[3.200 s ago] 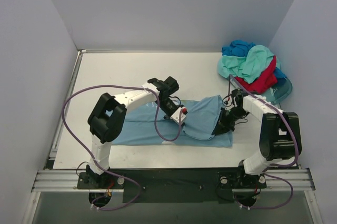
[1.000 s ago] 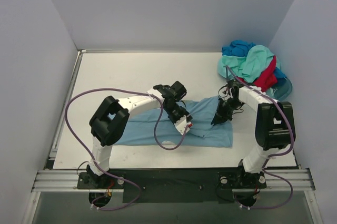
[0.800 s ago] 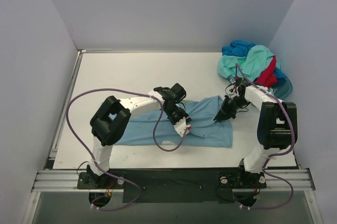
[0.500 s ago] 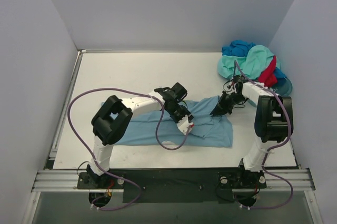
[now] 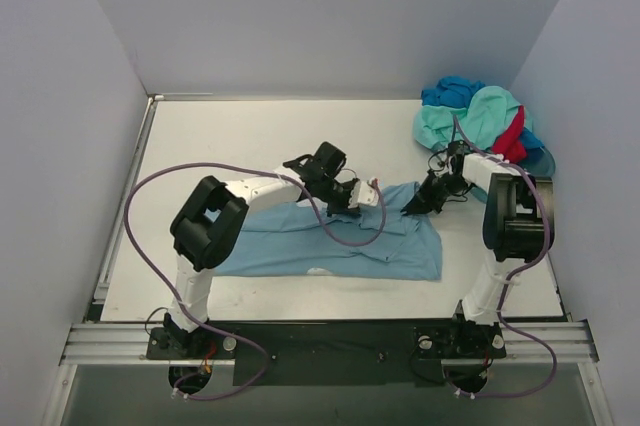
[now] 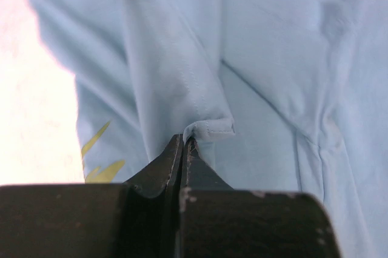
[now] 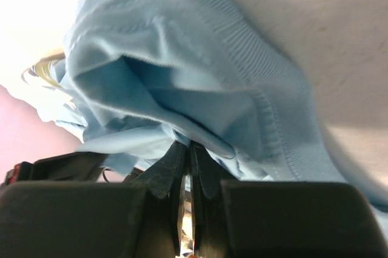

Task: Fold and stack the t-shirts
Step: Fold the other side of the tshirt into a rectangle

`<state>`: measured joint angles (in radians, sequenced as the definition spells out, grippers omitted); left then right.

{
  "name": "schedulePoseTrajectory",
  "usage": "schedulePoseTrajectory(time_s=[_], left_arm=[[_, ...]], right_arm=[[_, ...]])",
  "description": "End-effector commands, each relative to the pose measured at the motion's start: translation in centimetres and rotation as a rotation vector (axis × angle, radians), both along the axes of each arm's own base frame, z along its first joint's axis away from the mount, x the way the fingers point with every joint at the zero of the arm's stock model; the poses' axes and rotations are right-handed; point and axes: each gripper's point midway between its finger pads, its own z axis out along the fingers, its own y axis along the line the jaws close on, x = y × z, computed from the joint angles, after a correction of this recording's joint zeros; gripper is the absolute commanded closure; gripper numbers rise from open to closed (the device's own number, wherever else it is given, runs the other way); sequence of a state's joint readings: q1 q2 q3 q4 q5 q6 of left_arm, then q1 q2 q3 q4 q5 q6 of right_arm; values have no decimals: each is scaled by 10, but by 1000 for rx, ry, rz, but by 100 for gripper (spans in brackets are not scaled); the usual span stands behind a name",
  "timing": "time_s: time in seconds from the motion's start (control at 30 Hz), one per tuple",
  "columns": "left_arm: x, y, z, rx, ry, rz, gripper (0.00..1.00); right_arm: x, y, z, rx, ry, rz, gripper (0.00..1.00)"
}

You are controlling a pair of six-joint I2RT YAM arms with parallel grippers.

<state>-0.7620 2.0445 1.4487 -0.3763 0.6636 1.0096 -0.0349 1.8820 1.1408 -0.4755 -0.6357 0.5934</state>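
The light sky-blue t-shirt (image 5: 290, 246) lies spread on the white table (image 5: 230, 136), closer to the near edge than the far one, reaching from left of centre to the right of centre. Its near hem runs roughly parallel to the near edge. A bit of yellow print (image 6: 100, 155) shows on it in the left wrist view.

At the shirt's far side, about mid-table, the left gripper (image 5: 368, 194) is pinched tight on a folded, stitched edge of the cloth (image 6: 209, 129), which is raised off the table. The fingertips (image 6: 173, 155) meet with only fabric between them.

Just to the right, the right gripper (image 5: 408, 209) is clamped on the shirt's far right corner, which bunches up in folds around its closed jaws in the right wrist view.

In the far right corner, well apart from the spread shirt, a mint-green t-shirt (image 5: 470, 121), a red t-shirt (image 5: 503, 151) and a deeper blue t-shirt (image 5: 450, 91) sit heaped together on a teal plastic tub (image 5: 540, 171).
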Motion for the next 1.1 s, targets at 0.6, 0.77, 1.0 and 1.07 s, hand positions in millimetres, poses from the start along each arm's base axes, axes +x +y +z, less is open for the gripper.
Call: schedulePoseTrajectory(time_s=[0.6,0.77,1.0,1.07], left_arm=[[56,13,-1,-237,1005,1126,97],[63,25,-7,-228,1064,1283,97],[57,28,-16,-186,1172,1392,93],[56,28,-17,-184,1176,1388,88]], right_arm=[[34,-15,18,-65,-71,-96,98],[32,-15,30,-97,-118,-35,71],[-7,-11,53,-252,-178,200,54],[-24,-7,50,-255,-178,257,54]])
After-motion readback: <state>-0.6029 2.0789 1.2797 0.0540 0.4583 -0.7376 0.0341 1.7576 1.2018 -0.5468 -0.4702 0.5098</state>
